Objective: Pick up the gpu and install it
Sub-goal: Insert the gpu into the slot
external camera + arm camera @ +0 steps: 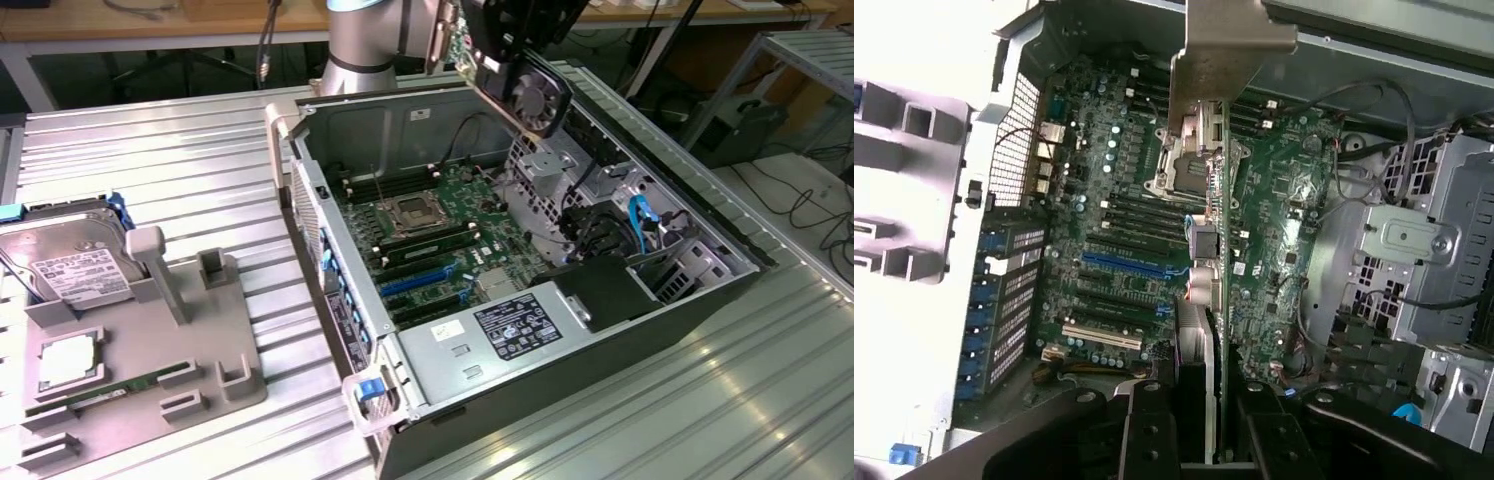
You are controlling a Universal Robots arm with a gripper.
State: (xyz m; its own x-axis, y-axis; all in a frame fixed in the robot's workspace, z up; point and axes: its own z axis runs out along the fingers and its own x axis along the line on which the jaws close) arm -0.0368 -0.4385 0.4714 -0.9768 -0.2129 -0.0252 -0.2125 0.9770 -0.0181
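Observation:
The gpu (531, 88) hangs tilted above the far end of the open computer case (721, 290), its black round fan facing the exterior camera. My gripper (510, 28) is shut on the card's upper part. In the wrist view the gpu (1216, 250) appears edge-on, silver end bracket (1229, 45) at the top of the picture. The black fingers (1144, 435) of my gripper (1204, 425) clamp it on both faces. Below it lies the green motherboard (434, 235) with its blue expansion slots (416, 285), also seen as a blue slot (1124, 262) in the wrist view. The card is well above the board, touching nothing.
A grey fixture tray (200, 350) at the exterior view's left holds a silver hard drive (74, 265) and a narrow green memory stick (127, 385). Inside the case are the power supply (514, 325), drive cage (547, 175) and cables (641, 225). The case stands on a ribbed metal table (667, 420).

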